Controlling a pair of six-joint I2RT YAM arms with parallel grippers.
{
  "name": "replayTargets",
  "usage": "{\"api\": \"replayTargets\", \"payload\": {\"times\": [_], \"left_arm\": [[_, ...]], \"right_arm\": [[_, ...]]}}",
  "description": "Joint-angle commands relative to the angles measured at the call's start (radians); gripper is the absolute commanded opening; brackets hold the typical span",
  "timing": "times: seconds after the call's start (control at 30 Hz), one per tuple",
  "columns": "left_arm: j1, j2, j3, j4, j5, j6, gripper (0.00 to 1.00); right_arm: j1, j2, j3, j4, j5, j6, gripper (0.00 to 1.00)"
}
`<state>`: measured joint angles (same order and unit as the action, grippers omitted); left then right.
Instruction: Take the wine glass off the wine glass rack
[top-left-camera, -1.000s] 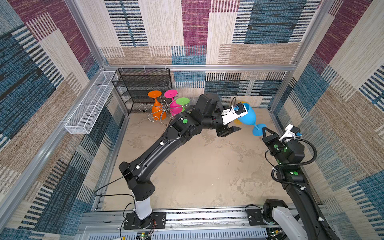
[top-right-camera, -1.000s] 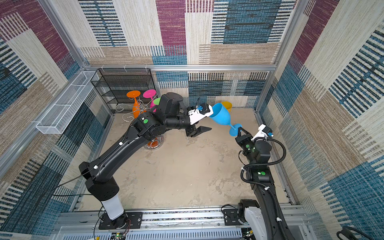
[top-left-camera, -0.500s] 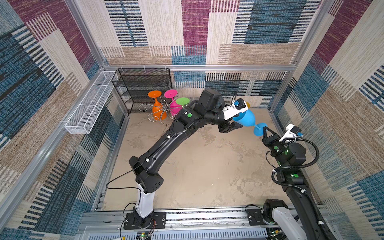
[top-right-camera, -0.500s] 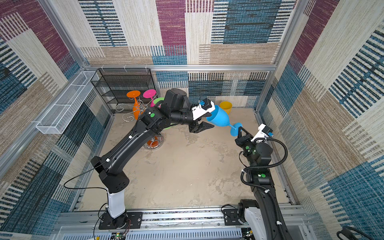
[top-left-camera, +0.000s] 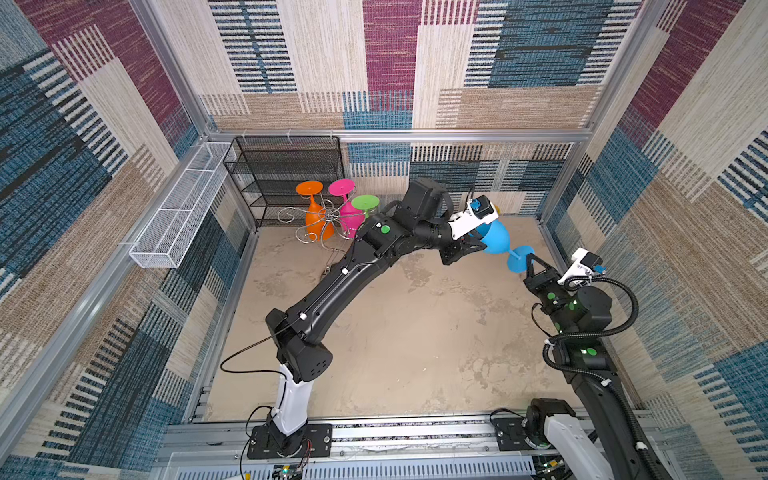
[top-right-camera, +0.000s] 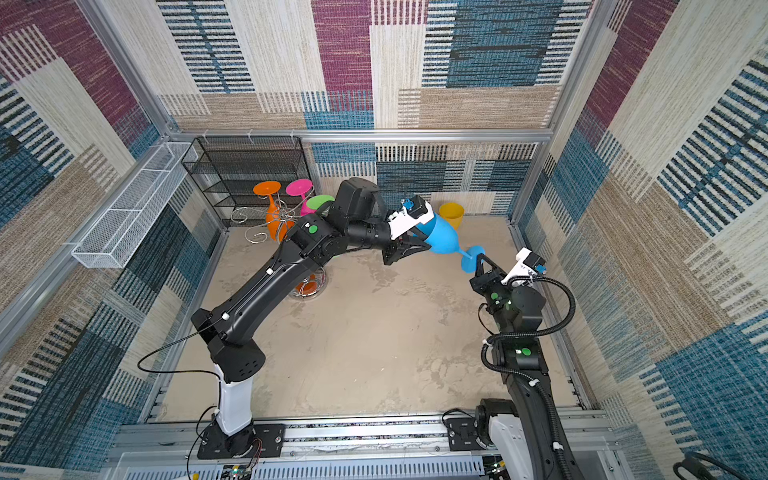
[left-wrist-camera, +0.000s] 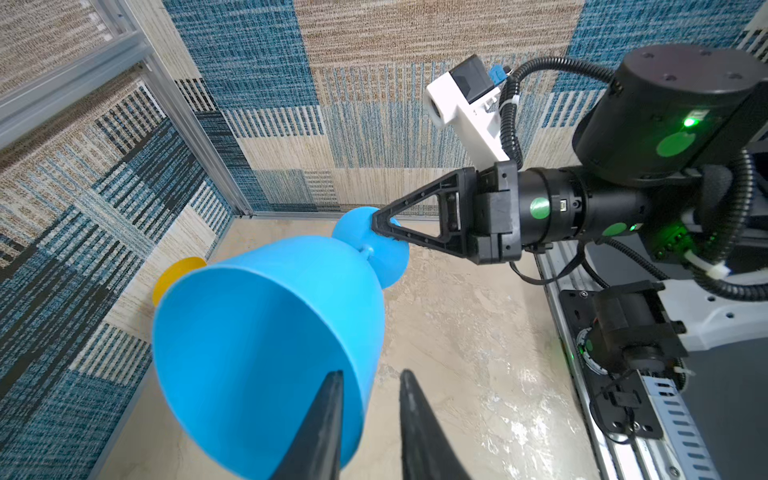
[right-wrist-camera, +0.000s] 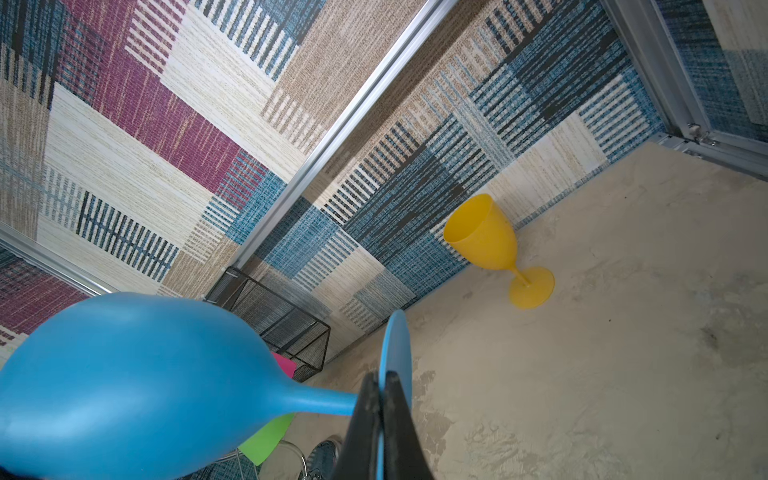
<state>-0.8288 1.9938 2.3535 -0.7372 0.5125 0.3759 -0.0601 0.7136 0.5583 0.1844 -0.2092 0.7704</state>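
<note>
- Blue wine glass (top-left-camera: 494, 239) (top-right-camera: 442, 237) (left-wrist-camera: 257, 332) (right-wrist-camera: 124, 374): it lay almost on its side in the air, right of centre in both top views. Its bowl pointed to the left arm and its foot to the right arm. It was off the rack and well apart from it.
- Right gripper (top-left-camera: 530, 261) (top-right-camera: 480, 261) (left-wrist-camera: 376, 226) (right-wrist-camera: 380, 384): its fingers were pinched together on the edge of the glass's round foot.
- Left gripper (top-left-camera: 473, 246) (left-wrist-camera: 370, 380): its fingers stood apart astride the bowl's rim, one on the mouth side of the wall and one outside. In the left wrist view a gap showed beside the outer finger.
- Wine glass rack (top-left-camera: 328, 216) (top-right-camera: 282, 216): it stood left of centre, toward the upper part of both top views, in front of the black mesh shelf (top-left-camera: 286, 166).
- On the rack: an orange glass (top-left-camera: 316, 212), a pink glass (top-left-camera: 344, 188) and a green glass (top-left-camera: 365, 202) hung with their feet up.
- Yellow glass (top-right-camera: 451, 212) (right-wrist-camera: 486, 239): it stood upright on the floor against the back wall.
- White mesh basket (top-left-camera: 178, 212): it sat along the wall at the left of the frame.
</note>
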Motion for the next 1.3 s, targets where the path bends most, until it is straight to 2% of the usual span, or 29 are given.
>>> {"api": "replayTargets", "payload": {"times": [0.0, 0.13, 0.27, 0.33, 0.4, 0.47, 0.53, 0.63, 0.83, 1.03, 1.27], "left_arm": [[0.0, 0.002, 0.01, 0.027, 0.029, -0.035, 0.19], [-0.001, -0.001, 0.007, 0.022, 0.029, -0.035, 0.01], [-0.001, -0.005, 0.009, 0.02, 0.03, -0.038, 0.0], [-0.001, -0.007, 0.011, 0.013, 0.025, -0.033, 0.0], [0.0, -0.01, 0.02, -0.006, 0.005, -0.015, 0.0], [0.002, -0.007, 0.046, -0.045, -0.024, 0.009, 0.0], [0.006, -0.001, 0.079, -0.088, -0.049, 0.03, 0.0], [0.022, 0.014, 0.126, -0.148, -0.089, 0.049, 0.0], [0.063, 0.075, 0.2, -0.238, -0.206, 0.047, 0.0], [0.098, 0.177, 0.253, -0.304, -0.357, 0.0, 0.0], [0.107, 0.241, 0.255, -0.323, -0.383, -0.041, 0.0]], "right_arm": [[-0.001, -0.011, 0.0, 0.038, 0.007, -0.006, 0.0], [0.0, -0.015, 0.006, 0.036, 0.003, -0.008, 0.0], [0.0, -0.017, 0.009, 0.036, -0.003, -0.009, 0.0], [0.0, -0.021, 0.009, 0.037, -0.008, -0.016, 0.13], [0.0, -0.022, 0.012, 0.032, 0.001, -0.023, 0.42], [0.0, -0.019, 0.025, 0.006, 0.025, -0.035, 0.6], [0.0, -0.009, 0.048, -0.018, 0.046, -0.053, 0.71], [0.0, 0.027, 0.098, -0.061, 0.075, -0.081, 0.8], [0.0, 0.108, 0.18, -0.109, 0.1, -0.106, 0.84], [0.0, 0.118, 0.188, -0.112, 0.097, -0.098, 0.84], [0.0, 0.095, 0.151, -0.114, 0.079, -0.093, 0.84]]}}
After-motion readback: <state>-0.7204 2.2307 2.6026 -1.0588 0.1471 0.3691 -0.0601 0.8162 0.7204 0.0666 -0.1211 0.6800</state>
